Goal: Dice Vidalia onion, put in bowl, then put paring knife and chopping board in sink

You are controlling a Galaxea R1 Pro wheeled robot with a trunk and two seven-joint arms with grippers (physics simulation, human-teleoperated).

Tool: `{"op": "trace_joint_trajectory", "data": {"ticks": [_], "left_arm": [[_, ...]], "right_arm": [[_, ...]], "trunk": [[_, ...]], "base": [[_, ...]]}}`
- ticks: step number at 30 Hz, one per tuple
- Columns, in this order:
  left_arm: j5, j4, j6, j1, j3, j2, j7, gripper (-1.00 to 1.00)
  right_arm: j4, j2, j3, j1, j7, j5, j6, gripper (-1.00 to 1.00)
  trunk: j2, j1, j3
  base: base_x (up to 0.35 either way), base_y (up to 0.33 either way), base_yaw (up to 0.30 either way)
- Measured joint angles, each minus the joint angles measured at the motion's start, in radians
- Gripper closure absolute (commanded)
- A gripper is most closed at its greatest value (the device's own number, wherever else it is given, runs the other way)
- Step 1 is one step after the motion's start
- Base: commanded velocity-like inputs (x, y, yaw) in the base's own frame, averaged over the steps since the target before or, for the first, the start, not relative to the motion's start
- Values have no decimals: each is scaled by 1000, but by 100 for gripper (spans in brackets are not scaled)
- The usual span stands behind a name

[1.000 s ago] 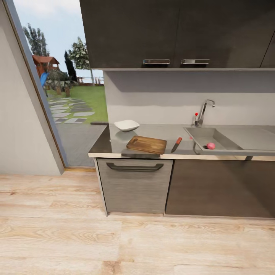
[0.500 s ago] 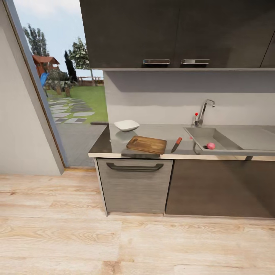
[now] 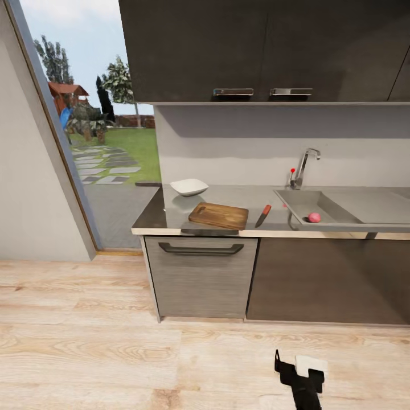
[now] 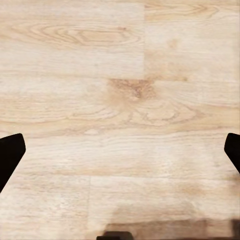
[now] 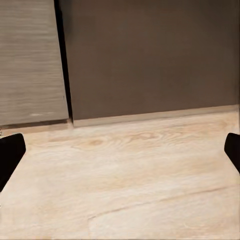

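While the onion (image 3: 314,217) lies in the sink (image 3: 341,206), right of the paring knife (image 3: 263,215), both grippers (image 4: 120,150) (image 5: 120,150) hang spread, holding nothing.

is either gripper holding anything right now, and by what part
Nothing is held. Both wrist views show widely spread fingertips over bare floor; the paring knife and onion lie untouched.

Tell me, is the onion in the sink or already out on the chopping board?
In the sink. The pink onion lies at the basin's near edge in the sink, while the chopping board on the countertop is bare.
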Motion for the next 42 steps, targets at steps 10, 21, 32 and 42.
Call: {"op": "trace_joint_trajectory", "data": {"ticks": [10, 21, 32, 42], "left_arm": [[1, 3, 0, 0, -1, -2, 0, -100], [-2, 25, 0, 0, 1, -3, 1, -100], [-3, 37, 0, 0, 2, -5, 1, -100], [-3, 37, 0, 0, 1, -5, 1, -100]], "right_arm": [[-369, -1, 3, -2, -4, 45, 243, -100], [-481, 21, 7, -228, -2, 190, 502, -100], [-476, 60, 99, -618, 2, 195, 806, -100], [-434, 128, 237, -806, 36, 194, 937, -100]], "trunk": [[0, 0, 0], [0, 0, 0], [0, 0, 0], [0, 0, 0]], "base": [[0, 0, 0], [0, 0, 0], [0, 0, 0], [0, 0, 0]]}}
